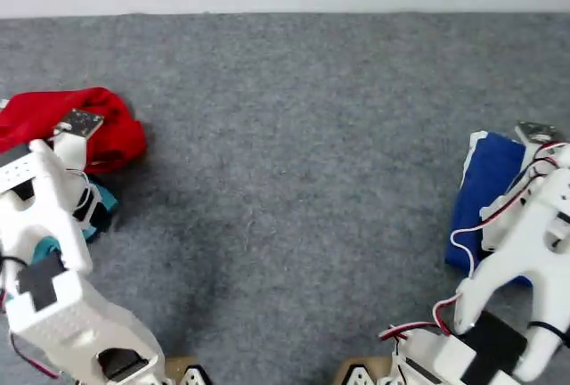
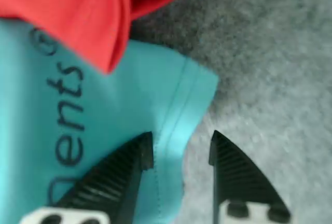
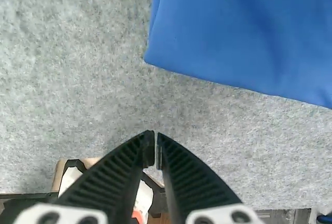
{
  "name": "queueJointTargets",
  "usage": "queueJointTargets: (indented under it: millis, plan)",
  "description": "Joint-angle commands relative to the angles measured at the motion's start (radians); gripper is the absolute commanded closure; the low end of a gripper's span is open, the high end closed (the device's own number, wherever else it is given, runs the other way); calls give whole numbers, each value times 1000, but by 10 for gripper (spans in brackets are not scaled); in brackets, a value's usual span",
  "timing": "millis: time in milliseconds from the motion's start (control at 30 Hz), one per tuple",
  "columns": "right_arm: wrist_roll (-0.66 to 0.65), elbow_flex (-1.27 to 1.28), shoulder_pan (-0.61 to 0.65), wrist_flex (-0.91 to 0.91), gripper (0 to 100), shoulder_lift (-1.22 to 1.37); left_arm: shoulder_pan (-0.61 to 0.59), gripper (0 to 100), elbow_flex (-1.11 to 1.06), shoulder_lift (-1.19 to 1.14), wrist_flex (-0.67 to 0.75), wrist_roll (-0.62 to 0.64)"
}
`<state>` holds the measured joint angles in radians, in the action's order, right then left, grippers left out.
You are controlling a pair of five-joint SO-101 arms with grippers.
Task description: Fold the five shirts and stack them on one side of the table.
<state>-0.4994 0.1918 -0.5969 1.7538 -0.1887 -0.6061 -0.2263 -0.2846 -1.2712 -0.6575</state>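
Looks partly done: a folded blue shirt (image 1: 488,191) stacked on another folded shirt with a white edge at the high view's right edge, near the right tool (image 3: 154,136), pressed together and empty over grey tabletop (image 1: 294,135). At far left, red shirt (image 1: 98,122) heaped on teal shirt (image 2: 124,89), both unfolded, with left tool (image 2: 181,138) spread astride the teal hem.

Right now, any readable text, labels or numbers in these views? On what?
On the teal shirt: dark printed lettering, cut off at the picture's edge and partly under the red shirt; no whole word can be read.
On the red shirt, the blue shirt and the grey mat: no text visible.
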Motion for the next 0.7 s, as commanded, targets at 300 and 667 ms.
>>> queueJointTargets:
  millis: [300, 667]
  plan:
    - [3, 155, 7, 41, 990, -282, 98, 987, 150, 121, -86, 123]
    - [3, 192, 5, 41, 990, -331, 388, 987, 268, 540, -224, 319]
